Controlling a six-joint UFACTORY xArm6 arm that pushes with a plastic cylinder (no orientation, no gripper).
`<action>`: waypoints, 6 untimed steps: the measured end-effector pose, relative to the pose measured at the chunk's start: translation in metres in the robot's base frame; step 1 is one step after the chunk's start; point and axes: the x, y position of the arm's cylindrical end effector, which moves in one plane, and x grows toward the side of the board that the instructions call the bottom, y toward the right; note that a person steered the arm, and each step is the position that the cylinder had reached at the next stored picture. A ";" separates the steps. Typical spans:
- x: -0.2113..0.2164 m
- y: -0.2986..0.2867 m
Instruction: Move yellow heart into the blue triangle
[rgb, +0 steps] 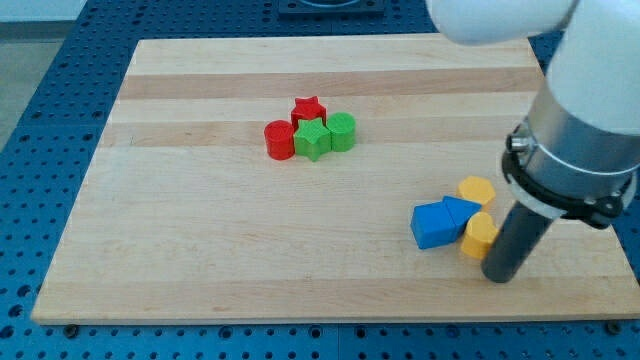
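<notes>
Wooden surface (200, 250): light, rigid yellow heart block (480, 236) touches blue triangle block (460, 211), left of my fingerless tip (499, 276)

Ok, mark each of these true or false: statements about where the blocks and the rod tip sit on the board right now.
1. My tip is by the yellow heart. True.
2. The red star sits alone at the view's bottom. False: it is in the upper cluster with the red cylinder and green blocks.
3. The yellow heart touches the blue triangle. True.
4. The blue cube lies off the board. False: it is on it.
</notes>
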 end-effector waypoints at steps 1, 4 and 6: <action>0.000 -0.019; 0.010 -0.041; -0.026 -0.043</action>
